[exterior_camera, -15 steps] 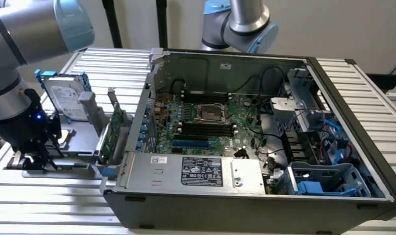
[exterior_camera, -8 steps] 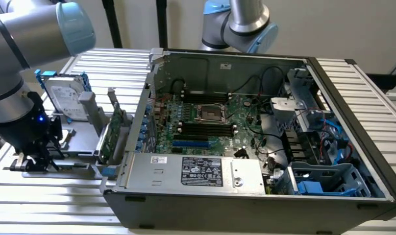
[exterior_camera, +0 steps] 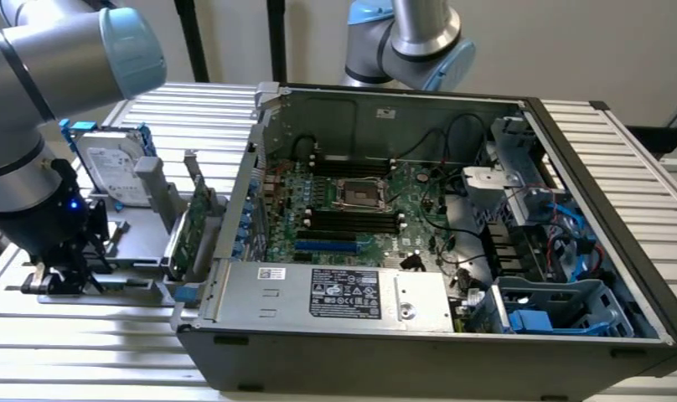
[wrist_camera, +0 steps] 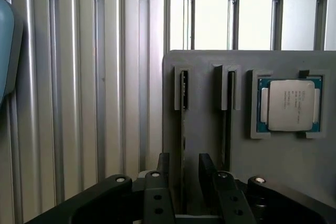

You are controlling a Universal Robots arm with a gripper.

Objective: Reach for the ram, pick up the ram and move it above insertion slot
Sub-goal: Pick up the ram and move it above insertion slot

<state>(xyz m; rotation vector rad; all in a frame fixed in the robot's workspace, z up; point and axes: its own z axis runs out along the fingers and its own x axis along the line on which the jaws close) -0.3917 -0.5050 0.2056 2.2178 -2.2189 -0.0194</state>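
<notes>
matt blk end effector (wrist_camera: 184,162), metal tbl (wrist_camera: 79,87)

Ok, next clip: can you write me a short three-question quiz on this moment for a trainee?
1. Wrist view: where do the fingers of the gripper stand?
A. open, on either side of the ram, which stands on edge in the gray fixture
B. shut on the processor chip
C. over the hard drive
2. Fill in: in the exterior view, the black insertion slots lie on both sides of the square silver ___ socket.
3. True or false: the ram is already held above the insertion slots.
Key: 1 A; 2 CPU; 3 false, it stands in the gray fixture.
</notes>
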